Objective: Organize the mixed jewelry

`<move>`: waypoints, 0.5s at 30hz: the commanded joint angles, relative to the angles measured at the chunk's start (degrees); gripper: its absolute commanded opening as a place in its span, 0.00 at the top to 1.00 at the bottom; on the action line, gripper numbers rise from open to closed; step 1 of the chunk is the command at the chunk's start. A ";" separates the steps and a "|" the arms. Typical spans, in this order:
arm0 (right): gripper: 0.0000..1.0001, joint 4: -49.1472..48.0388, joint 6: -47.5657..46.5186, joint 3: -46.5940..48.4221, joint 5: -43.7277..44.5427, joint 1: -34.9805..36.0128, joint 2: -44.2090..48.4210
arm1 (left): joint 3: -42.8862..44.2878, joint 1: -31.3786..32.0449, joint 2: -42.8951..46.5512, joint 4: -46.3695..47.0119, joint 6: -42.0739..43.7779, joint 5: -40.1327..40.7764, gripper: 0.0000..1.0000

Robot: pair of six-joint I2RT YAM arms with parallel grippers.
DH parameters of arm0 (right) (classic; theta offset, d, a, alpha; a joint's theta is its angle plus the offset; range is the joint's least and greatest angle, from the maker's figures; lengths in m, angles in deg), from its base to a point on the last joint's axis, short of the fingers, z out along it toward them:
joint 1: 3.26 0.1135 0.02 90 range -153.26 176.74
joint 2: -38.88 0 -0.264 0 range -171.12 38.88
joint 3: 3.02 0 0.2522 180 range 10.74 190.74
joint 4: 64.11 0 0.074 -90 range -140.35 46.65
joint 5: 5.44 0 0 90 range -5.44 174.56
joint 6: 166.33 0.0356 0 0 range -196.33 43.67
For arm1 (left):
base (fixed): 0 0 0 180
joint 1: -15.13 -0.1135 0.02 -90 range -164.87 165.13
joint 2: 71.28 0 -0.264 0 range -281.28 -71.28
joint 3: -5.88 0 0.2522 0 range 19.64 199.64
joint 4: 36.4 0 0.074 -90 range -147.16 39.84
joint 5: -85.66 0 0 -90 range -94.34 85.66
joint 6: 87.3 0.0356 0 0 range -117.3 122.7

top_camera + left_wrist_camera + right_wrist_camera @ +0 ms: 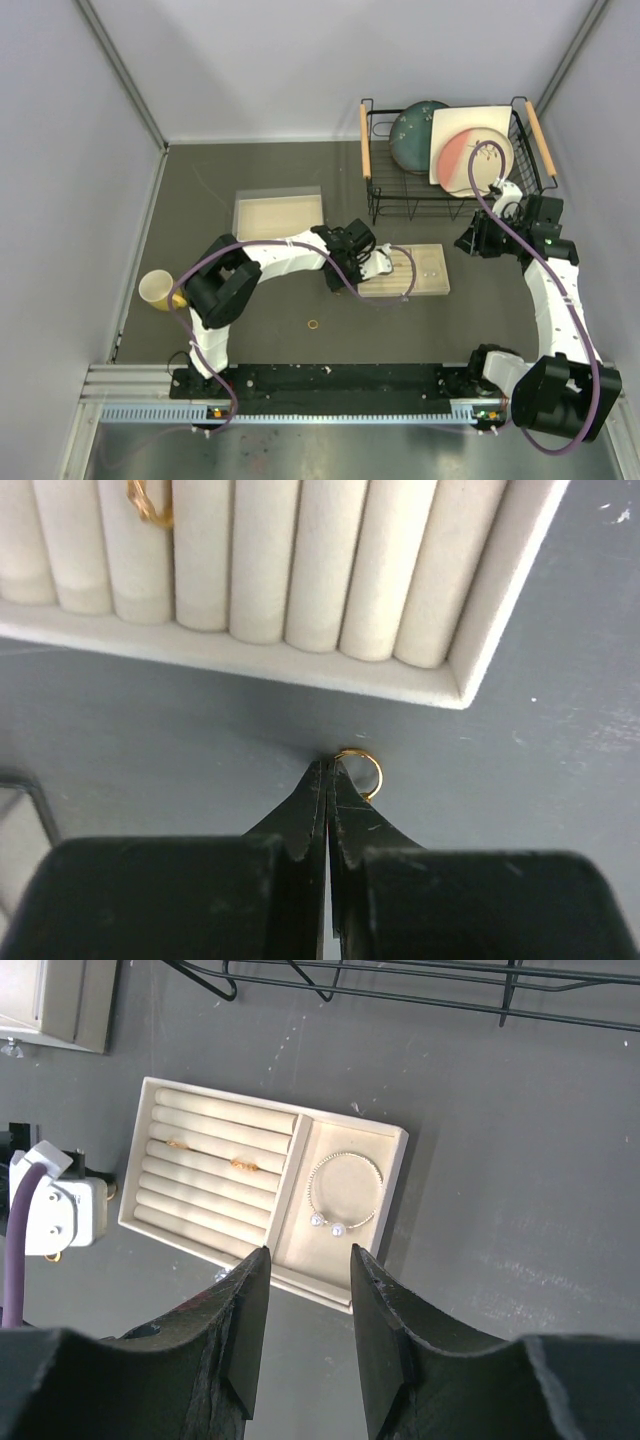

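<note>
The left pincer (328, 765) has its two black fingers pressed together, clamped on the left rim of a tiny gold-amber ring (358, 751). The ring juts to the right of the tips and its open face is turned toward the wrist camera. It hangs over the dark grey tabletop (150, 740), just outside a corner of the beige slotted jewelry tray (300, 663). Nothing lies between the ring and the tray's rim.

The tray's padded rolls run along its long axis, which lies left to right in the top view. Two slotted gold rings (245, 1165) sit in the grooves between rolls. In the tray's open compartment a thin silver wire bracelet hoop (345, 1158) lies flat. Its gap and two pale beads face the tray's lower rim in the right wrist view.

The left arm folds back at the elbow, and its white forearm reaches right to the tray's left short side.

The right pincer (305, 1260) holds its fingers apart and empty, high above the tray's right end. Its arm rises along the right side, with the wrist just in front of a black wire dish rack (375, 195).

A loose gold ring (313, 324) lies on the tabletop nearer the arm bases. A yellow cup (156, 289) stands at the far left, and a shallow clear-walled box (278, 213) sits behind the left forearm.
</note>
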 commanded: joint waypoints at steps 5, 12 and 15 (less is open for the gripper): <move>0.62 -0.87 -1.07 0.15 -0.26 -0.78 -0.07 | 1.46 -0.73 -0.93 4.87 11.74 2.38 0.99; 0.62 -0.78 -1.16 0.23 -0.26 -0.69 -0.42 | 2.33 -1.61 2.06 3.82 10.43 2.56 0.79; 0.62 -0.70 -1.16 0.23 -0.26 -0.70 -0.33 | 3.04 -2.13 2.77 2.94 8.15 1.85 0.68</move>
